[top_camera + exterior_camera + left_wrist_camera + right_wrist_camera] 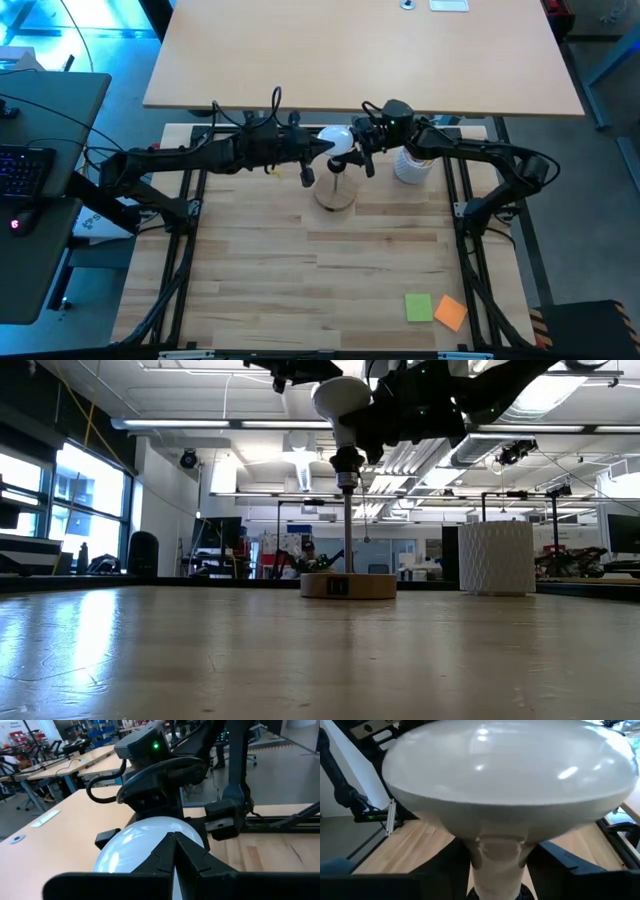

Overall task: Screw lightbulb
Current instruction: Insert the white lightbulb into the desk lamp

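Lightbulb [335, 138] on the stand's [335, 192] socket, right gripper [358, 150] pinching it from 3 o'clock, left gripper [318, 148] pressed together, touching it at 9 o'clock.

A light wooden butcher-block table [330, 270] sits on a black frame, with a pale beige desk [360, 50] just behind it and grey floor [610, 110] around. To one side stands a dark desk with a keyboard [25, 170]. Across the room, large windows [60, 500] let in daylight, long ceiling lights [220, 424] run overhead, and workbenches crowd the far wall
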